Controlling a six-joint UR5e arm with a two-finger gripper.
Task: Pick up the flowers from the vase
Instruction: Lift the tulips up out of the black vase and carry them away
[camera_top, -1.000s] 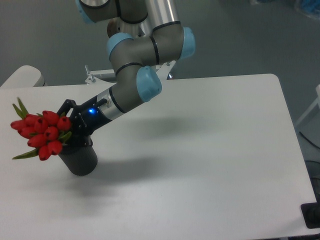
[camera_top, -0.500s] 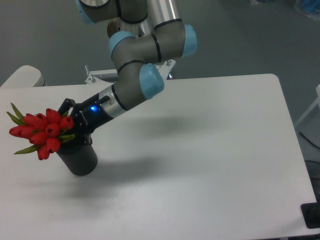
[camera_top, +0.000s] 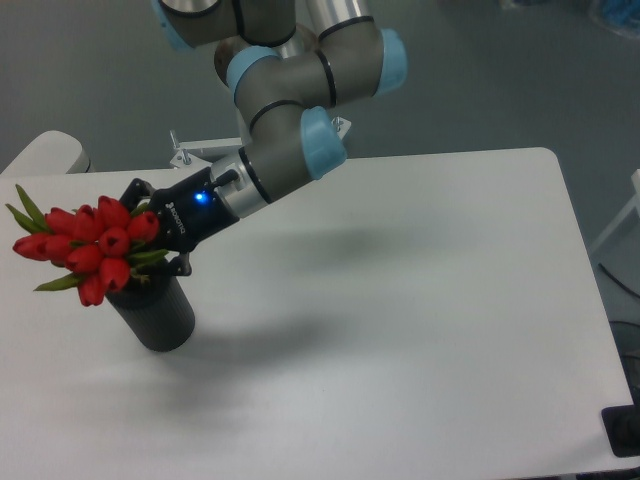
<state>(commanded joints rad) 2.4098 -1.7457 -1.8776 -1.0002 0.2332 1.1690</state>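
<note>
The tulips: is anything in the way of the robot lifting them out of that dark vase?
Nothing visible blocks them. The gripper sits at the tulips just above the vase mouth, and the space above the bunch is open.

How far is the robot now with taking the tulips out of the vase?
Done: the gripper is closed on the red tulip bunch just above the dark vase. In hand: the lift, with the buds above the vase mouth. Left: the stem ends look still inside, so raising clear remains.
</note>
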